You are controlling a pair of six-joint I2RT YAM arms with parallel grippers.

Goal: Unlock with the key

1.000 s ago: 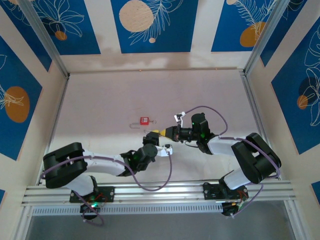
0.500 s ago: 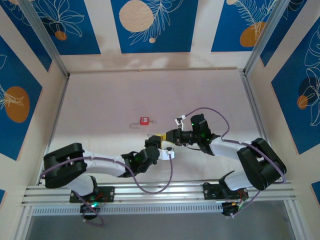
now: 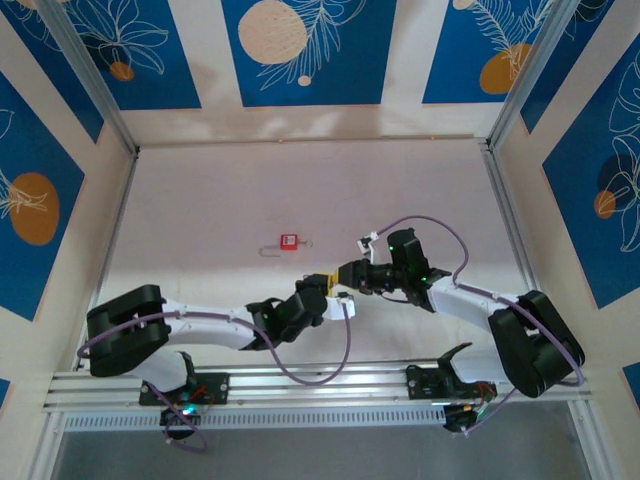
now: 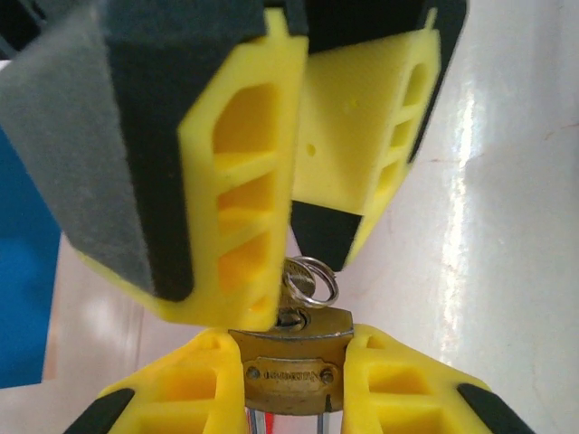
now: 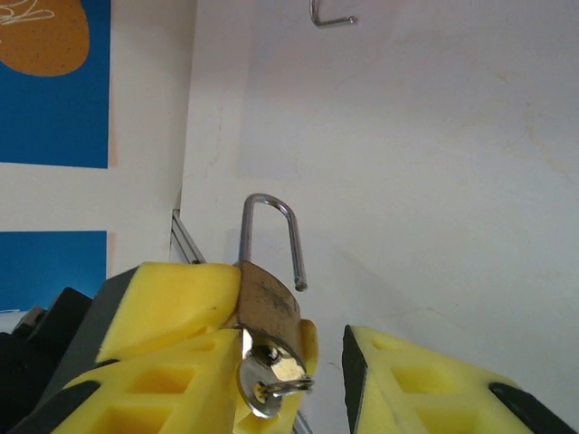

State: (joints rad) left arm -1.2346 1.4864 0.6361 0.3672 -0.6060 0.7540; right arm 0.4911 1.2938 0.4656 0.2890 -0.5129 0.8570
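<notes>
- Two claws, left claw (image 3: 323, 283) and right claw (image 3: 347, 274), meet tip to tip at lower centre of the overhead view, over the pale surface (image 3: 200, 200).
- The left claw is clamped on the body of the brass padlock (image 4: 288, 380), bottom centre of its wrist view.
- A silver key (image 5: 271, 372) on a split ring sits in the keyhole.
- The right claw's fingers stand apart around the key, with a gap on one side.
- On the steel shackle (image 5: 295, 240), one leg ends free of the body.
- A small red padlock (image 3: 289, 241) lies apart, higher in the frame.
</notes>
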